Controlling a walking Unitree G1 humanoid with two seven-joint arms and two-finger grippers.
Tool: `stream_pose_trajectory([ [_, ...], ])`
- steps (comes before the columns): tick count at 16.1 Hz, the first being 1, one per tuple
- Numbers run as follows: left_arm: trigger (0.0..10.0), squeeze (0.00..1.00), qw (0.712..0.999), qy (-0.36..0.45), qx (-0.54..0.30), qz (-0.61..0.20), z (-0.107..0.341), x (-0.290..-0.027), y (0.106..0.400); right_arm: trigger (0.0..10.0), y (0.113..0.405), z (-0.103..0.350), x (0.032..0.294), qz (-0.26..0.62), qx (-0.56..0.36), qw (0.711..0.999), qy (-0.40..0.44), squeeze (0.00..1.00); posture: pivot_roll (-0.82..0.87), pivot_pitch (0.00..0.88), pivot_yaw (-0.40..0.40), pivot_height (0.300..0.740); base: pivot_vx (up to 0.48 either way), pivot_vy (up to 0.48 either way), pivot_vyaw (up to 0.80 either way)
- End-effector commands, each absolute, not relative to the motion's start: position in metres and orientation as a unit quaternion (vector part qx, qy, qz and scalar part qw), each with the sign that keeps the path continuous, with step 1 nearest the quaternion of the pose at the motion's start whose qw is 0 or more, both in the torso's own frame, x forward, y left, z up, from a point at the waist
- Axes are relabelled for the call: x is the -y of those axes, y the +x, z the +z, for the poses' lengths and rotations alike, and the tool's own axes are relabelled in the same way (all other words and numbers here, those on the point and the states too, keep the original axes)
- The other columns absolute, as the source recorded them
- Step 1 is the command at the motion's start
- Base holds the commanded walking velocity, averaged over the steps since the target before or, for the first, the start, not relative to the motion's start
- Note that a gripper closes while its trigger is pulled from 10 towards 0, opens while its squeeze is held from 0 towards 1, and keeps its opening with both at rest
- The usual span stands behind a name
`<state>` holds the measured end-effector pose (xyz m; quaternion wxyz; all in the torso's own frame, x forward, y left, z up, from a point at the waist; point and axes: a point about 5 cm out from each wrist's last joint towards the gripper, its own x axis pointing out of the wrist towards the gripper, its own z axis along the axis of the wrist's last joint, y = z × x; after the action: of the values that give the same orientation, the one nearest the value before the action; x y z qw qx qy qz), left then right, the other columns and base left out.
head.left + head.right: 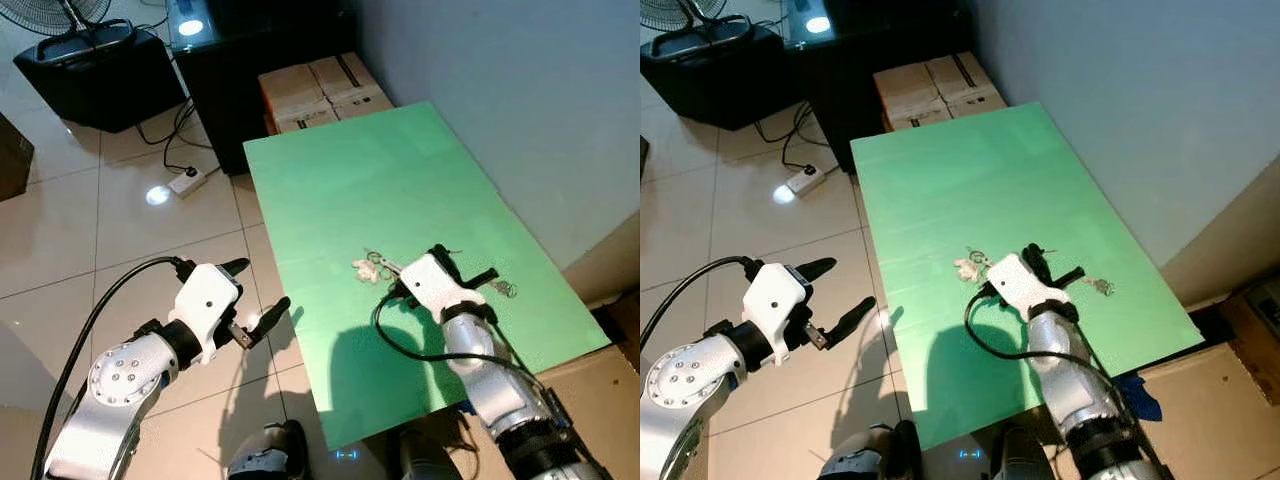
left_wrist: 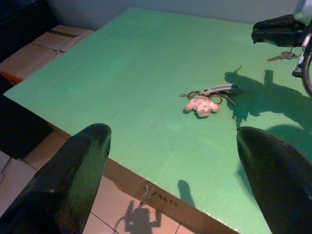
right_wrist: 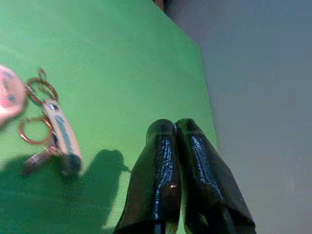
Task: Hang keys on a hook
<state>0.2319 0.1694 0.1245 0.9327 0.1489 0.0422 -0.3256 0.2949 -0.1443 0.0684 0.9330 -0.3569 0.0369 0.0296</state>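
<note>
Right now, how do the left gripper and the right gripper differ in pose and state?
The left gripper is open, its fingers spread wide; the right gripper is shut, its fingers pressed together. The left gripper hangs over the tiled floor beside the green table; the right gripper is above the table, just to the right of the keys with their pale charm. Both hold nothing and have black fingers.

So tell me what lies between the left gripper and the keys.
Bare green board, then its near edge; the left wrist view shows it. Left gripper hangs over floor tiles, keys lie on the board.
</note>
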Motion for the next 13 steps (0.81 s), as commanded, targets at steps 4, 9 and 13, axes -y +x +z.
stream_pose_trajectory([
  [4,10.0,0.00,0.935,0.151,-0.042,-0.317,0.121,-0.170,0.228,0.0,0.286,0.088,0.124,0.076,0.025,0.997,-0.013,0.00,0.05,0.149,0.092,0.740,0.000,0.000,0.00],
  [9,10.0,0.00,0.937,0.147,-0.040,-0.315,0.118,-0.168,0.227,0.0,0.260,0.082,0.117,0.148,0.053,0.986,-0.060,0.00,0.03,0.141,0.089,0.740,0.000,0.000,0.00],
  [13,10.0,0.00,0.937,0.146,-0.038,-0.315,0.116,-0.167,0.226,0.0,0.249,0.083,0.127,0.114,0.086,0.986,-0.082,0.00,0.03,0.134,0.091,0.740,0.000,0.000,0.00],
])
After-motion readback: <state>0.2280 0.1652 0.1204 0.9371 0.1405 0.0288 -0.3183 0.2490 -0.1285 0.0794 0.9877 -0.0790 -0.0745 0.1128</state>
